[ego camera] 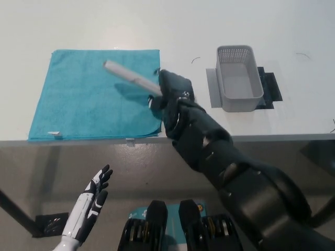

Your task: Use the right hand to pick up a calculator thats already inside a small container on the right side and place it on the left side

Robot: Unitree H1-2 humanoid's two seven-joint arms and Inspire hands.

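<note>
The grey calculator [130,77] shows edge-on as a thin slanted bar above the teal towel [78,104] on the table's left side. My black right hand [174,90] is shut on its right end, near the towel's right edge. The calculator's shadow falls on the towel just below it, and whether it touches the cloth cannot be told. The small grey perforated container [239,78] stands empty at the right, behind and to the right of the hand. My white left hand [90,201] rests low at the lower left, below the table edge, with its fingers apart.
The container sits on a grey and black mat [270,86]. The white table's front edge [78,140] runs across the picture just below the towel. A few small dark marks dot the tabletop [194,60] near the container.
</note>
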